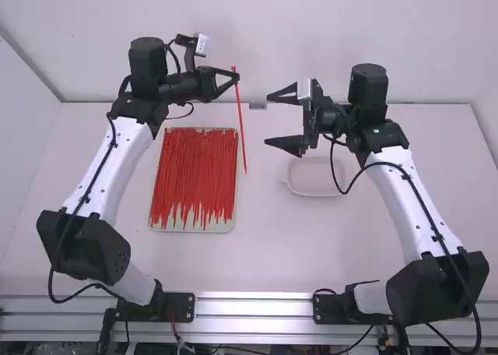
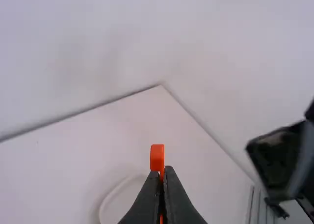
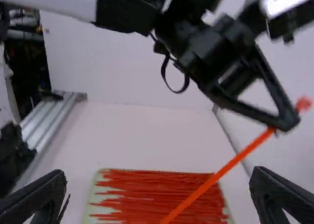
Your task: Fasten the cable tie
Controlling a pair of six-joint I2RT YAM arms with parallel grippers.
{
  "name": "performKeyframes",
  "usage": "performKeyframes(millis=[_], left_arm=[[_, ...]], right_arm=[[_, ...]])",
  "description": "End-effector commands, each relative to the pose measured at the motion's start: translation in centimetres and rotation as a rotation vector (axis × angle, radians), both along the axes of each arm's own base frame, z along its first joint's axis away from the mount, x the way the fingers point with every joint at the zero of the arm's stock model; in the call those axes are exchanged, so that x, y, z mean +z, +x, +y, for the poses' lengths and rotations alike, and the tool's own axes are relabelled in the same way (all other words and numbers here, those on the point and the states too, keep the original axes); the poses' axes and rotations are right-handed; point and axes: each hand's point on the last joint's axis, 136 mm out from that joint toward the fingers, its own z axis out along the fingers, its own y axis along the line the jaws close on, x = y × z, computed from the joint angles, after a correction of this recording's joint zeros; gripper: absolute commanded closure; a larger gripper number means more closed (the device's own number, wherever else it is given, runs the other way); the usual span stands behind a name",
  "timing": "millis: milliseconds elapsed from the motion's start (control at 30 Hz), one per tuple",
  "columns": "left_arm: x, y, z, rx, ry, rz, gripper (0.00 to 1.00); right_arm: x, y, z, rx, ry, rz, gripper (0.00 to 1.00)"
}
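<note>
My left gripper [image 1: 234,76] is raised above the table at the back, shut on a red cable tie [image 1: 240,121] near its head end; the strap hangs down toward the tray. In the left wrist view the tie's orange head [image 2: 157,156] sticks out past the closed fingertips [image 2: 162,177]. In the right wrist view the left gripper [image 3: 289,123] holds the same tie [image 3: 230,162], which slants down across the picture. My right gripper [image 1: 278,120] hangs open to the right of the tie, fingers spread wide, holding nothing.
A flat tray [image 1: 192,227] with dozens of red cable ties [image 1: 194,176] lies left of the middle. A white shallow dish [image 1: 311,180] sits under the right gripper. The back wall stands close behind both grippers.
</note>
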Motion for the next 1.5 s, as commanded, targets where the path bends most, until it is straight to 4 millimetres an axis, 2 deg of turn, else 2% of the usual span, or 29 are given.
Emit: performKeyframes(millis=[0,33,100,167,333,433,533,733,833,900,1067,1133,1200,1433,1467], left_arm=[[-0.4,0.4,0.2,0.001,-0.027,0.056,0.98],[-1.2,0.4,0.0,-0.014,-0.048,0.116,0.98],[-1.4,-0.1,-0.2,-0.041,-0.080,0.174,0.98],[-1.0,-1.2,0.2,-0.090,-0.164,0.305,0.98],[-0.5,-1.8,1.1,-0.114,-0.244,0.428,0.98],[-0.2,-2.1,1.9,-0.111,-0.317,0.567,0.98],[0.0,-2.5,1.9,-0.117,-0.363,0.670,0.98],[0.8,-2.3,1.7,-0.115,-0.405,0.723,0.98],[2.4,-3.0,1.1,-0.193,-0.416,0.694,0.98],[2.8,-3.2,1.2,-0.210,-0.418,0.692,0.98],[3.3,-3.1,1.3,-0.209,-0.435,0.707,0.98],[3.3,-3.1,1.3,-0.207,-0.437,0.711,0.98],[3.3,-3.3,1.2,-0.212,-0.444,0.738,0.98],[3.4,-3.8,0.7,-0.238,-0.439,0.755,0.98],[3.3,-3.8,0.7,-0.238,-0.439,0.758,0.98]], right_arm=[[0.9,-0.8,0.0,0.028,0.003,-0.182,0.00],[0.7,-0.9,0.0,0.033,-0.001,-0.220,0.00],[0.7,-0.9,0.0,0.036,-0.002,-0.258,0.00],[0.8,-0.9,0.0,0.044,-0.002,-0.325,0.00],[0.8,-0.9,0.1,0.057,-0.004,-0.461,0.00],[0.8,-1.1,0.2,0.077,-0.006,-0.632,0.00],[0.8,-1.6,0.9,0.111,-0.002,-0.799,0.00],[0.8,-2.8,2.4,0.174,0.020,-1.039,0.00],[0.8,-3.9,3.6,0.219,0.046,-1.154,0.01],[0.8,-4.1,3.8,0.227,0.051,-1.174,0.00],[1.3,-6.1,4.4,0.301,0.141,-1.234,0.00],[1.4,-6.4,4.3,0.313,0.161,-1.234,0.04],[1.6,-6.9,4.2,0.331,0.189,-1.229,0.14],[2.0,-7.9,3.9,0.367,0.242,-1.213,0.21],[2.1,-8.2,3.8,0.377,0.258,-1.211,0.25]])
